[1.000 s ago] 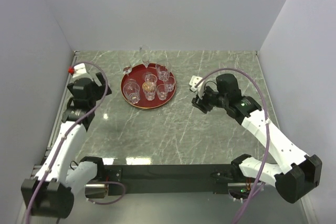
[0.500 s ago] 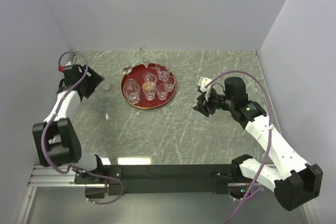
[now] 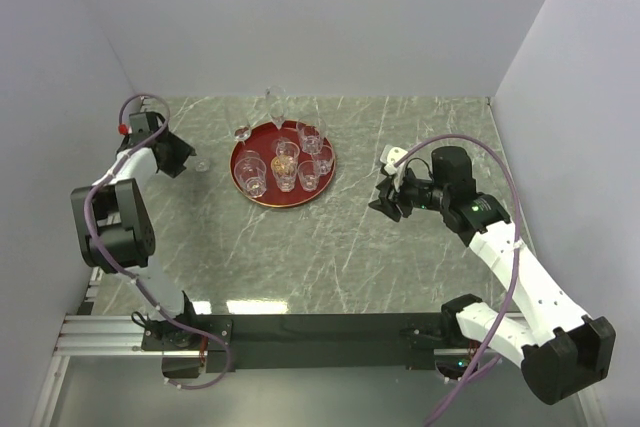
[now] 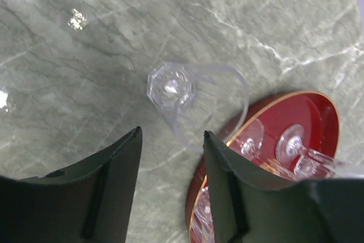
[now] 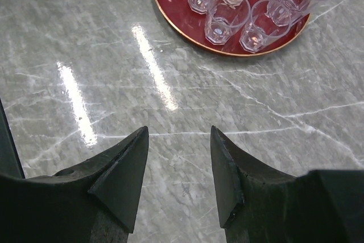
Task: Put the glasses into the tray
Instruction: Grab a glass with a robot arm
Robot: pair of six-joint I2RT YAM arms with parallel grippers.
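Clear glass (image 4: 193,99) just ahead of left claw (image 4: 172,136), claw half open, empty; tray (image 4: 321,115) beside glass

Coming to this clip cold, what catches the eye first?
First, the glossy red tray, toward the far left of the marble table, crowded with clear glasses. Next, a lone glass on the marble just left of the tray, directly ahead of the open left fingers and not gripped. The right fingers hover open over bare marble on the right.
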